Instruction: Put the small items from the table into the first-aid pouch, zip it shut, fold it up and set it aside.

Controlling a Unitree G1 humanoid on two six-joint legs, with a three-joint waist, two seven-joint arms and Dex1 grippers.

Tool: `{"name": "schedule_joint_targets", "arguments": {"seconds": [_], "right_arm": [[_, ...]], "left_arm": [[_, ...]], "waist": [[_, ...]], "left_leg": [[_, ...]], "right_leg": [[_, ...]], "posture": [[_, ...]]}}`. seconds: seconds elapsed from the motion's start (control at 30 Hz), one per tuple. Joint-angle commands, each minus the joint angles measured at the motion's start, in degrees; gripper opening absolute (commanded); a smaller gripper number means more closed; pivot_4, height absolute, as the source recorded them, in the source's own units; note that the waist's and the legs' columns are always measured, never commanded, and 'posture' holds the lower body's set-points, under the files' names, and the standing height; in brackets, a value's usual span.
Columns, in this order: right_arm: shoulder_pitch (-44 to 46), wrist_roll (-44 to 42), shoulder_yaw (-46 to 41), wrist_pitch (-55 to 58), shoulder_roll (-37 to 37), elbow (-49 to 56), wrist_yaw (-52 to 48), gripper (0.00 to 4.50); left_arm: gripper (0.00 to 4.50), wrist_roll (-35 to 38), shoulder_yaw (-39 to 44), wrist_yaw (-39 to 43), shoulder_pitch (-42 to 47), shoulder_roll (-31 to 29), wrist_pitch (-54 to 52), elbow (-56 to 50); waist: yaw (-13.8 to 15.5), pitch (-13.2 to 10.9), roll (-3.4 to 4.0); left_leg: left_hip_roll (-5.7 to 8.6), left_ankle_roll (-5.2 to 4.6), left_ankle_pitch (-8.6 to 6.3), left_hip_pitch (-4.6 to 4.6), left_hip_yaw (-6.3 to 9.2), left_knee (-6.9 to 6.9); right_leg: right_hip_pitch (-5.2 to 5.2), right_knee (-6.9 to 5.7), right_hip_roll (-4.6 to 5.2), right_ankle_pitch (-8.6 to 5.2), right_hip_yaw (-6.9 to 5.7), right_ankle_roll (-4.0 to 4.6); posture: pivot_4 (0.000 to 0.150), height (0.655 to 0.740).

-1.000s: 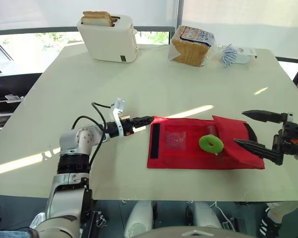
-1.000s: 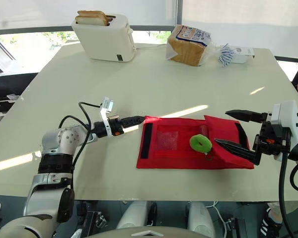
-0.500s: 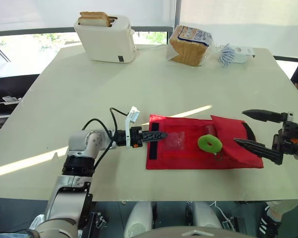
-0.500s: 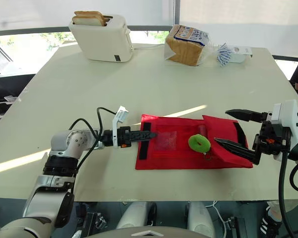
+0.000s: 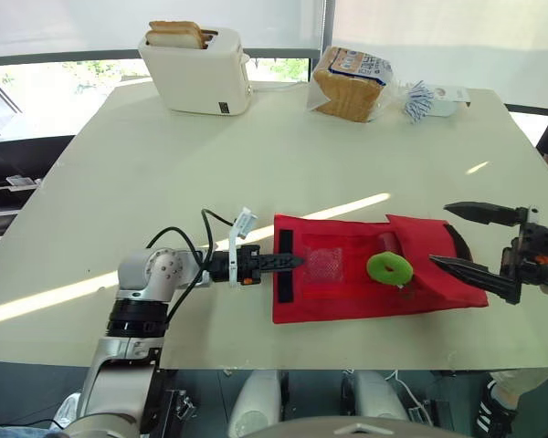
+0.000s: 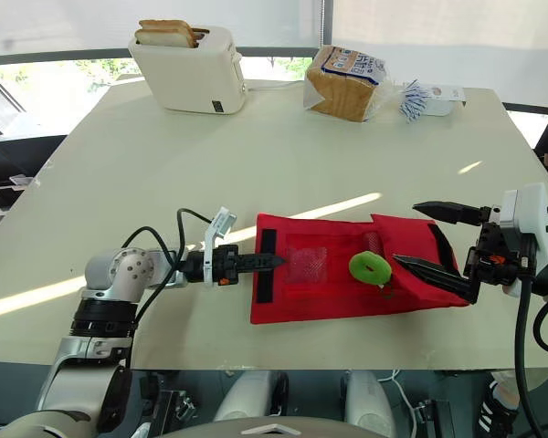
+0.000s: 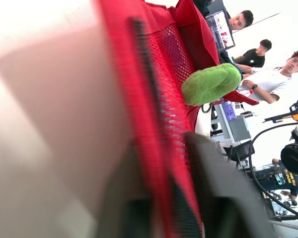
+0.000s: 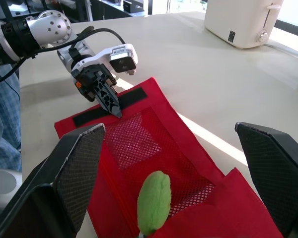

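- Left eye view: left gripper (image 5: 292,261) is pinched onto the red pouch (image 5: 347,297) at its black strip (image 5: 284,283) end.
- pouch lies flat, long axis running from one gripper to the other, open flap pointing at the right one.
- bread bag (image 5: 352,84) sits well beyond both grippers, label too small to read tbh.
- green ring (image 5: 376,267) on the mesh, near the right gripper (image 5: 438,234), which is spread wide.

Sunlit pale table (image 5: 283,155); shaded windows (image 5: 55,78) behind.
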State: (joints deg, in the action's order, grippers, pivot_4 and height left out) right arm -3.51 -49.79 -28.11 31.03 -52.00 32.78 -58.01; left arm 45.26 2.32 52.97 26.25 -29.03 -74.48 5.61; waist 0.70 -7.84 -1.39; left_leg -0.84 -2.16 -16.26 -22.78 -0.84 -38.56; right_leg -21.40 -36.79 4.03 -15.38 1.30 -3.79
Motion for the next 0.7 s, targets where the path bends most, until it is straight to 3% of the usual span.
{"name": "schedule_joint_targets", "arguments": {"seconds": [0.03,0.2,0.4,0.7], "right_arm": [[0.3,-1.2,-2.0,-0.1,-0.6,1.9,0.4,4.50],[0.6,-1.9,-1.9,0.4,-0.9,2.2,1.0,4.50],[1.0,-2.1,-1.3,0.5,-1.0,2.4,1.4,4.50],[2.5,0.5,2.3,-0.2,-0.7,2.2,2.0,4.50]], "left_arm": [[0.03,1.3,1.4,1.5,0.4,-1.4,0.3,-0.1],[0.03,-1.1,0.1,6.0,2.4,-6.3,3.6,4.1],[0.03,-11.3,-5.9,18.0,9.5,-14.2,16.8,23.2],[0.03,-17.9,-8.9,29.8,21.0,-14.5,23.8,34.5]], "waist": [[0.0,0.0,0.00],[-0.1,0.0,-0.02],[-0.2,0.0,-0.04],[0.0,-0.2,-0.24]], "left_leg": [[0.00,0.00,0.00,0.00,0.00,0.00],[-0.01,0.00,0.00,0.00,0.00,0.01],[0.17,0.00,0.00,0.00,-0.06,0.04],[0.20,-0.03,-0.01,-0.10,-0.06,0.02]], "right_leg": [[0.00,0.00,0.00,0.00,0.00,0.00],[-0.03,0.00,-0.02,0.00,-0.01,0.00],[-0.08,-0.01,-0.07,0.00,0.00,0.01],[-0.10,0.01,-0.04,0.00,0.00,0.00]], "posture": [[0.150,0.7400],[0.150,0.7400],[0.150,0.7400],[0.150,0.7400]]}}
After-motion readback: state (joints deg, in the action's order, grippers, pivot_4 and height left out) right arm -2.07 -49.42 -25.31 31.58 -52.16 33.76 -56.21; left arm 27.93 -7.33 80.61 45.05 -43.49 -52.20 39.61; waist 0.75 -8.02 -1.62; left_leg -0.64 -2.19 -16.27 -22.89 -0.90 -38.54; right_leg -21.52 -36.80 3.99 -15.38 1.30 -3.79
